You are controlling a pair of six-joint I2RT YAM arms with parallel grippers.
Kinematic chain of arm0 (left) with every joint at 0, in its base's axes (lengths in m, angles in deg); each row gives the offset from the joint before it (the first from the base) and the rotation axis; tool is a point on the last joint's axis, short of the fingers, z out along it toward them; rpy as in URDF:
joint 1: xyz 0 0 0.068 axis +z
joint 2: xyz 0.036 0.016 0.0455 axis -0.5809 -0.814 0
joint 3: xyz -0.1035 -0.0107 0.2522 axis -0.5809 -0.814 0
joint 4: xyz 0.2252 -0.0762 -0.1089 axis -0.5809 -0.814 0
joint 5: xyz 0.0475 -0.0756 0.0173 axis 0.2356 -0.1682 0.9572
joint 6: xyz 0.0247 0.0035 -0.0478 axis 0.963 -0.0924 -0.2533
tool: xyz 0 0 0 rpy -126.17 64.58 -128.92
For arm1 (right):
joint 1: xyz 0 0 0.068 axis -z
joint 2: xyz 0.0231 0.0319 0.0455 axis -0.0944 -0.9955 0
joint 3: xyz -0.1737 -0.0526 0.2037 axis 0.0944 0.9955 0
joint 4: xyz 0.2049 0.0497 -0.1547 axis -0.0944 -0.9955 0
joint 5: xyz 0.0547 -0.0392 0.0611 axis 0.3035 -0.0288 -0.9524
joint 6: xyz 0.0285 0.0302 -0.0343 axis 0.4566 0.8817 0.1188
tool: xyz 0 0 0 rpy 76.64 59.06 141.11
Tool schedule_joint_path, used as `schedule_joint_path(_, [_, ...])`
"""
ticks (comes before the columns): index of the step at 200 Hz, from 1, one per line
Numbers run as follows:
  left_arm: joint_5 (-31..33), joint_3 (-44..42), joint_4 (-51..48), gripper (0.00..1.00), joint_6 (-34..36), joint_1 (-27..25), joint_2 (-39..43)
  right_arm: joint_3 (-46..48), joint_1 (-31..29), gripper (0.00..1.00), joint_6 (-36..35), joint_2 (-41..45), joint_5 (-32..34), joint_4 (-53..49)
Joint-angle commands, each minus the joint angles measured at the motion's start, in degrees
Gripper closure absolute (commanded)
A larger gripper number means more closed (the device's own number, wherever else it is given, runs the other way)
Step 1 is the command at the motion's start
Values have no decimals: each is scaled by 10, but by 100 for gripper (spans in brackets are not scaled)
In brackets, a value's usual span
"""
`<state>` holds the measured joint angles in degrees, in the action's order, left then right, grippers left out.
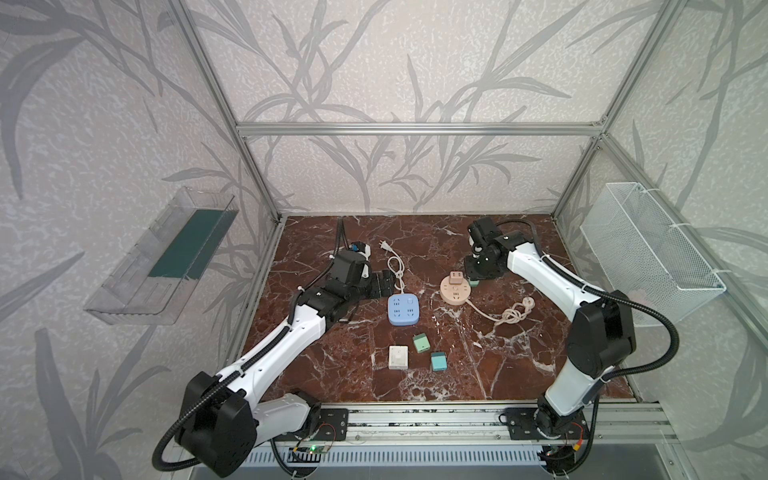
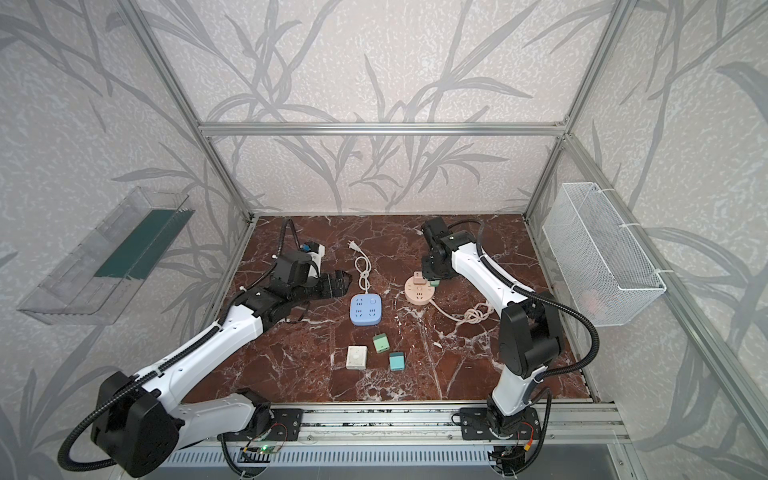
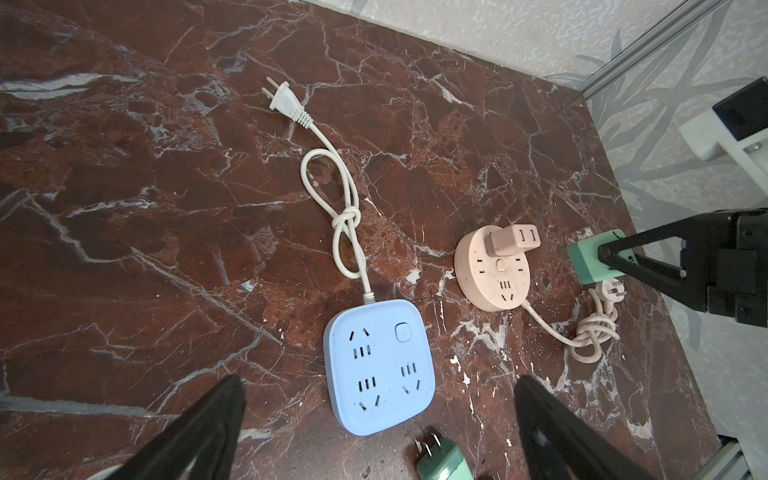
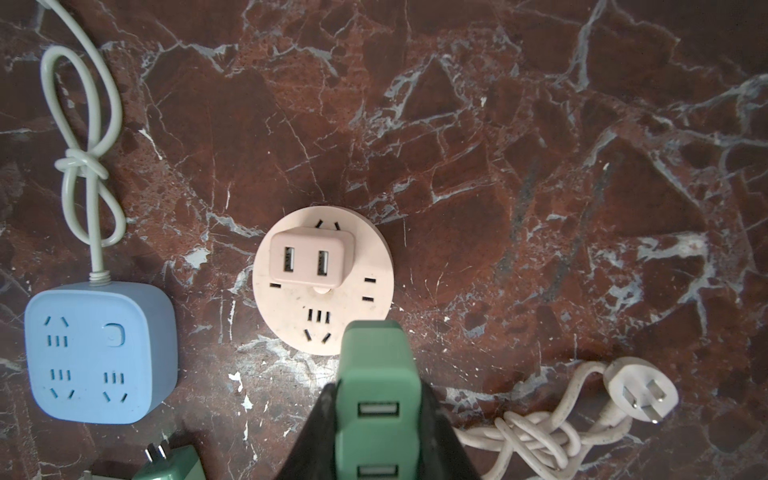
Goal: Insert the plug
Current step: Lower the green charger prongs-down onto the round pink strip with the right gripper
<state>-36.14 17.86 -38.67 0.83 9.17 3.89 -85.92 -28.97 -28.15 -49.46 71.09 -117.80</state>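
Downward, right tool (image 4: 377,390) tight around the green plug (image 4: 376,357) just beside the pink socket (image 4: 282,320); left tool (image 3: 378,382) wide apart.

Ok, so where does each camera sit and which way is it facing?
Top views: high in front, looking down on the brown marble table; both arms show.
Left wrist: low, facing the square blue power strip; open left gripper shows.
Right wrist: above the round pink power strip; right gripper clamps a green adapter.
Both wrist views share both strips.
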Motion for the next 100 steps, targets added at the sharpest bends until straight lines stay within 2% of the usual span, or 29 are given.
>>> schedule_joint_path(1, [-3,-4,10,2,8,0,5,-15,3,100,-14,-17,-16,13])
schedule_joint_path(100, [-9,-13,23,2,3,0,4,12,6,100,-1,-34,-12,47])
